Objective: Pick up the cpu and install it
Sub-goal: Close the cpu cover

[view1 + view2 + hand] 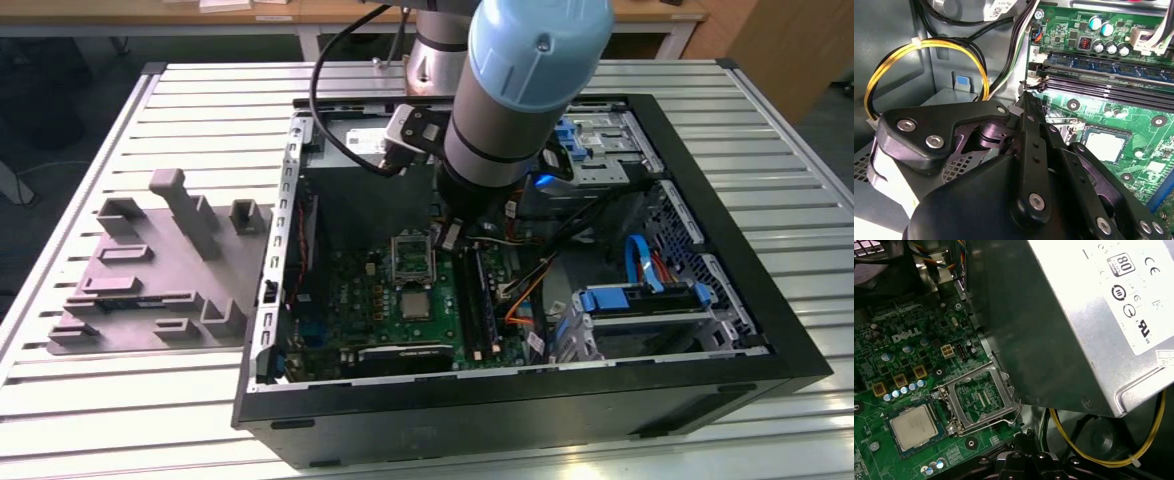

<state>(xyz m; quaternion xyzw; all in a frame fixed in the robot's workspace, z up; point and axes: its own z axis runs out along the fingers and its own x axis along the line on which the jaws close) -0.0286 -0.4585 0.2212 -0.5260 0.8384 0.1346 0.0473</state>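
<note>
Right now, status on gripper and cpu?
Gripper low inside case, closed and empty. Cpu seated in socket, load frame open beside it.

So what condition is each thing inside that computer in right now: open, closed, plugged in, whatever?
computer case: side open, lying flat on the table
cpu: lying flat in the socket on the motherboard, nothing gripping it
socket frame: swung open beside the cpu
memory slots: a module fitted in one
yellow cable: looped, tied with a white clip
</note>
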